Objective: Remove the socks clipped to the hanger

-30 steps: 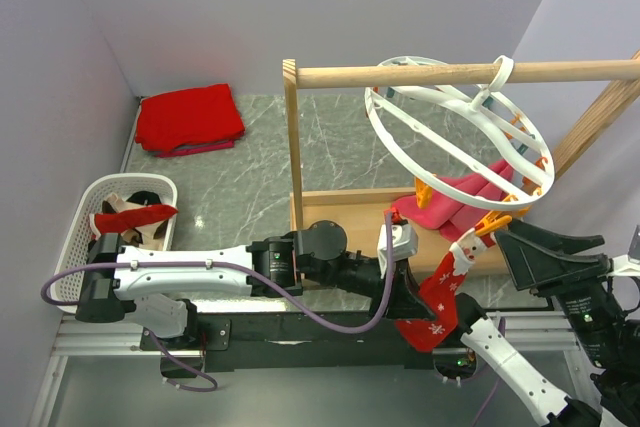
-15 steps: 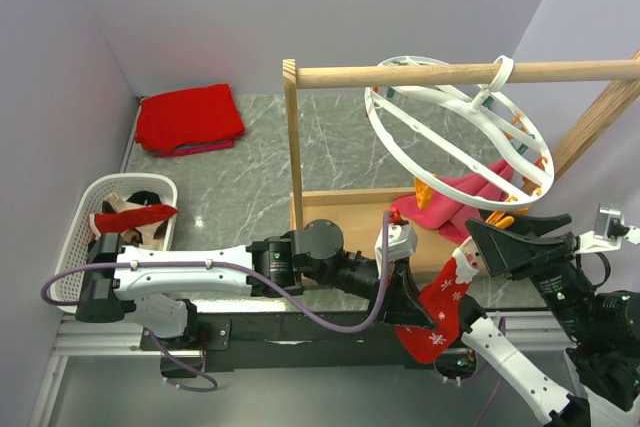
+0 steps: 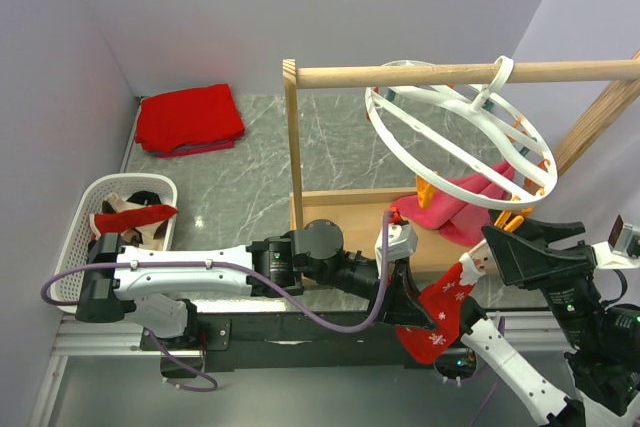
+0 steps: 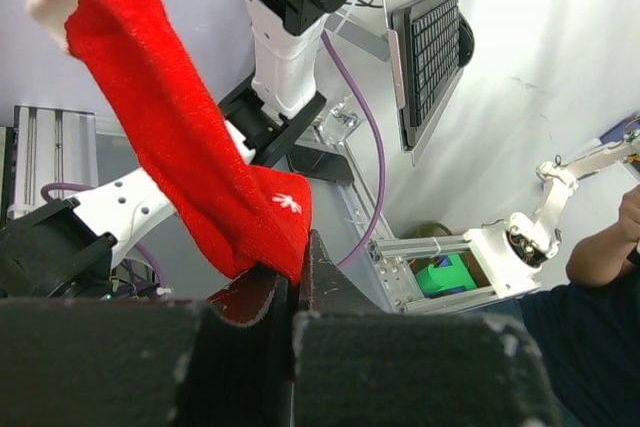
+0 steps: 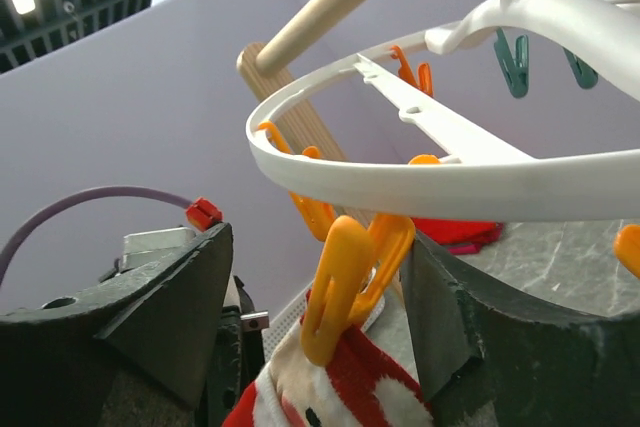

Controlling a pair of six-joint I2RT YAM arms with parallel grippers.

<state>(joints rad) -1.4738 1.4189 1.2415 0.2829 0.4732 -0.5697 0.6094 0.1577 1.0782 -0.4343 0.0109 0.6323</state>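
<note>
Left arm [image 3: 180, 272] stretched low to the right; left gripper [image 4: 297, 252] clamped on red sock [image 4: 190, 147]. Right arm [image 3: 520, 372] angled upward; right gripper [image 5: 318, 282] jaws apart.

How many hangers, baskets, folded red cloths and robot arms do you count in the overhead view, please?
Hanger: 1
Basket: 1
Folded red cloth: 1
Robot arms, left and right: 2
Total: 5

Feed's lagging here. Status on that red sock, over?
Left gripper shut on toe of red sock. Right gripper open, fingers straddling orange peg. Sock clipped to hanger. Nothing blocking.
</note>
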